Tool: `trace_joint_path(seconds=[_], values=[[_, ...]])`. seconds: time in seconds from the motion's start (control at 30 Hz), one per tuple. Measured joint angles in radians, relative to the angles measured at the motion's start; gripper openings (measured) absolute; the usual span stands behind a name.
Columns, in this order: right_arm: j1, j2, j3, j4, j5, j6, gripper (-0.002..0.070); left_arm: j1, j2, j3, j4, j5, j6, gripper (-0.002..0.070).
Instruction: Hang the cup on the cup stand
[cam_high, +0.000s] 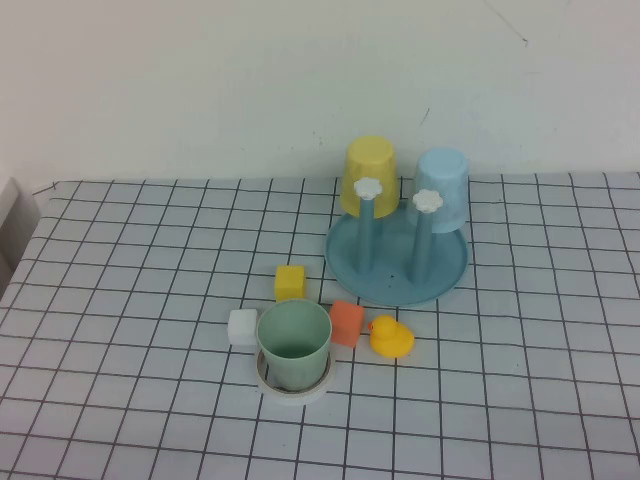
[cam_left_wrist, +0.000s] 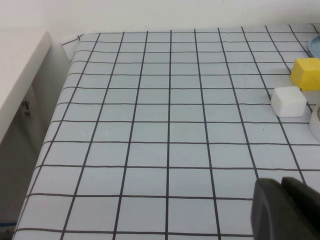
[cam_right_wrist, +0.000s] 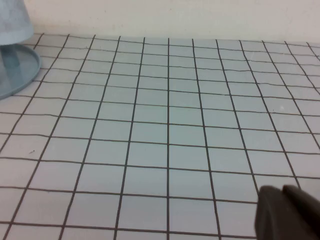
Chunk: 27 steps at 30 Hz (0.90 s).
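Note:
The pale mint-green cup (cam_high: 293, 343) stands upright, mouth up, near the table's front, resting on a white ring (cam_high: 290, 386). Behind it to the right is the blue-teal cup stand (cam_high: 345, 262), with two free pegs topped by white flower knobs (cam_high: 369, 187). A yellow cup (cam_high: 369, 165) and a light blue cup (cam_high: 443, 185) sit upside down at the stand's back. Neither arm appears in the high view. My left gripper (cam_left_wrist: 280, 182) is shut and empty over bare cloth, left of the blocks. My right gripper (cam_right_wrist: 281, 191) is shut and empty, right of the stand's rim (cam_right_wrist: 20, 75).
A yellow block (cam_high: 290, 281), a white block (cam_high: 243, 327), an orange block (cam_high: 347, 322) and a rubber duck (cam_high: 390, 337) crowd around the cup. The checked cloth ends at the table's left edge, where a white cabinet (cam_left_wrist: 20, 75) stands.

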<state>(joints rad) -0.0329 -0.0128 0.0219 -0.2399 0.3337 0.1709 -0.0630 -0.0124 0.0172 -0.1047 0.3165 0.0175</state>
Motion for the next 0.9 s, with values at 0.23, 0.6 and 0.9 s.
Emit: trace_joint_path(seconds=[0.23,0.6,0.9], values=[[0.000,0.000,0.000,0.073,0.001,0.000,-0.0001,0.000,0.000,0.000,0.000,0.000,0.000,-0.0003],[0.000,0.000,0.000,0.109,0.001,0.000,-0.0001,0.000,0.000,0.000,0.000,0.000,0.000,-0.0003],[0.000,0.000,0.000,0.114,0.001,0.002,-0.0001,0.000,0.000,0.000,0.000,0.001,0.000,-0.0003]])
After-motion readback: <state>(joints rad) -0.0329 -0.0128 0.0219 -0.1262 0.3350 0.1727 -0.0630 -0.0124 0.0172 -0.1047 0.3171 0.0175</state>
